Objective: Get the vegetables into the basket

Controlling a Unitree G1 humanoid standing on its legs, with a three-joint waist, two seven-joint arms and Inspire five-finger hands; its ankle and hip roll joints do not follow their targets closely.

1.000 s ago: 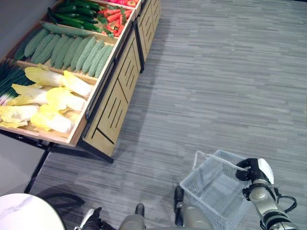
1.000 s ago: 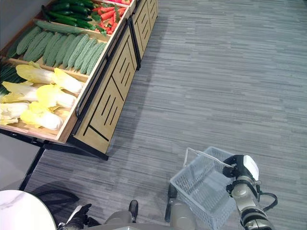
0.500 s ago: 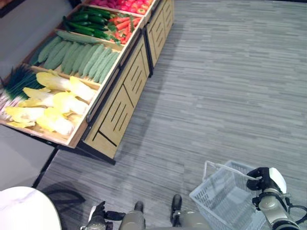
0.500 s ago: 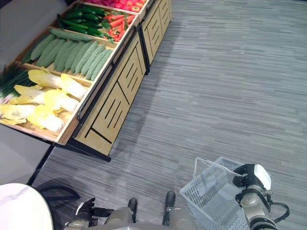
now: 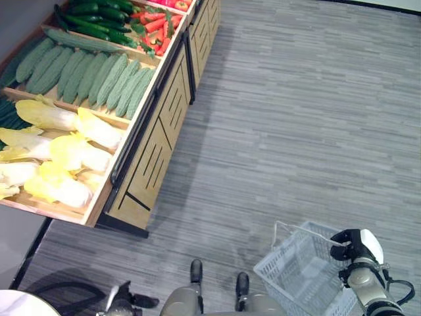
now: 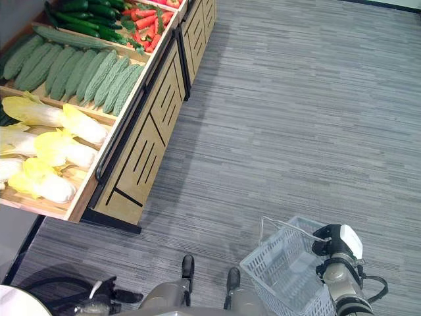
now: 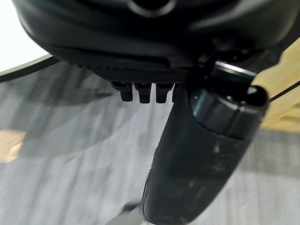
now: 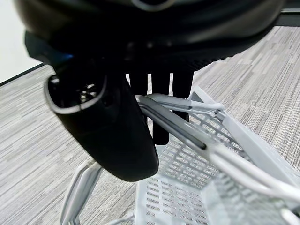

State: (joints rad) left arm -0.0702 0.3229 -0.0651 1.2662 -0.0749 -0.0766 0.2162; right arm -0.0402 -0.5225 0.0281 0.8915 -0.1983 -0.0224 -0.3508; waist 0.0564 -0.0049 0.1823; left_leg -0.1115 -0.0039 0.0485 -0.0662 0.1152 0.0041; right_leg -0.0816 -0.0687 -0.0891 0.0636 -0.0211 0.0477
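Grey floor [image 5: 296, 112], right hand [image 5: 354, 245] gripping basket [image 5: 299, 276]

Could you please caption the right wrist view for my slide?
Right hand curled round the handle of an empty white basket above grey floor.

Pale grey lattice basket [image 5: 299, 273]; wooden stand [image 5: 154, 141] bearing black line markings, showing yellow-white cabbages [image 5: 69, 151], green bitter gourds [image 5: 85, 69], dark green cucumbers [image 5: 99, 16], red peppers [image 5: 154, 23]; grey striped floor [image 5: 296, 118].
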